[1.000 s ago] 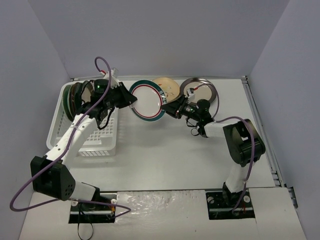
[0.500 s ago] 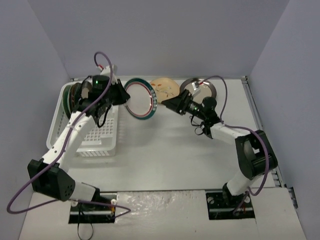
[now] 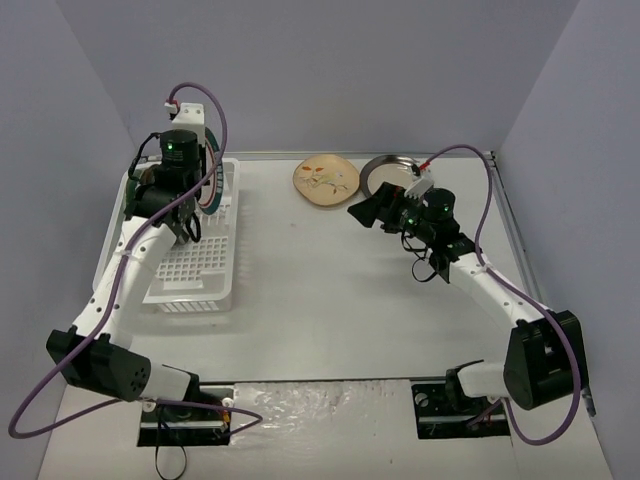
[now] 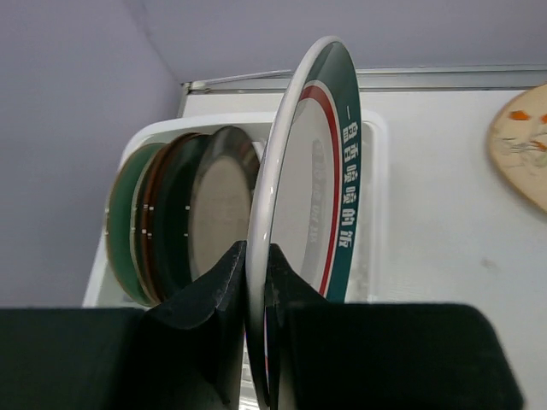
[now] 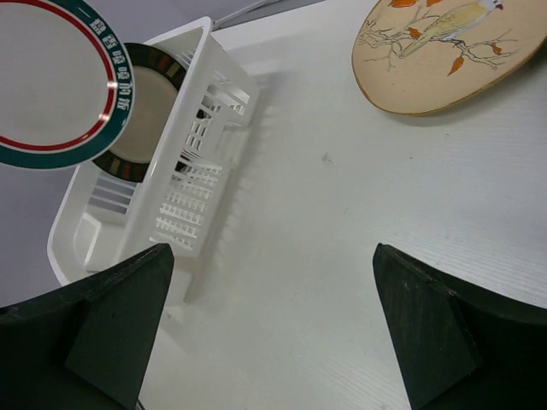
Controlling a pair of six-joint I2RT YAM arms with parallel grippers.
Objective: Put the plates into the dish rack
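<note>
Above the rack [image 3: 195, 275], our left jaws clamped the white plate [image 4: 303, 205] upright; right jaws gaped empty. We feared misalignment could knock racked plates [image 4: 179, 213].

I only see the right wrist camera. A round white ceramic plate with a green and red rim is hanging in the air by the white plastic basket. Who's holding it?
Observer: The left gripper is shut on that white plate at its edge, holding it upright.
Operator: Is only one plate in the basket?
Observer: No, several round plates stand on edge together at the white slotted dish rack's far end.
Operator: Any left besides the bird plate?
Observer: One round dark-rimmed plate lies flat right of the tan bird plate.
</note>
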